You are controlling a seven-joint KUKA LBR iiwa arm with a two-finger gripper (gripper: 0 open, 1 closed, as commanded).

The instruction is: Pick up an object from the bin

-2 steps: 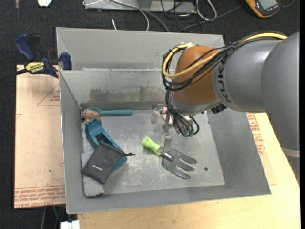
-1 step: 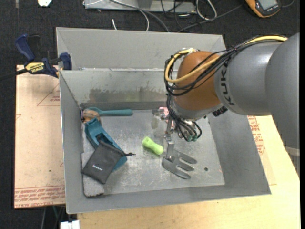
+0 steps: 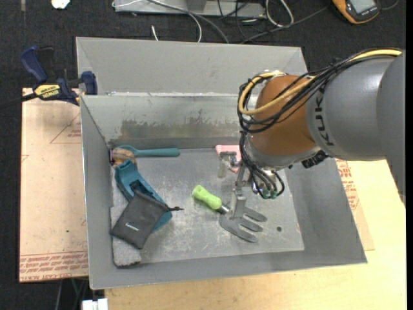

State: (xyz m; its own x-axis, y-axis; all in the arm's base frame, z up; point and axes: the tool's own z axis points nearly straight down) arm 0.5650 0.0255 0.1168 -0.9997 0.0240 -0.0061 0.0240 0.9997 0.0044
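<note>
My gripper [image 3: 239, 187] hangs low in the middle right of the bin, under the orange wrist cover. It is directly over the metal neck of a small hand fork [image 3: 240, 223], whose grey tines point toward the bin's front and whose lime green handle [image 3: 208, 197] lies to the gripper's left. I cannot tell whether it touches the fork. A pale pink thing [image 3: 226, 151] lies just behind the gripper, near the back wall and partly hidden by the wrist.
At the left lie a teal long-handled brush [image 3: 147, 152], a blue tool [image 3: 134, 185] and a dark grey drawstring pouch resting on a grey sponge. The arm and its cables cover the bin's right back part.
</note>
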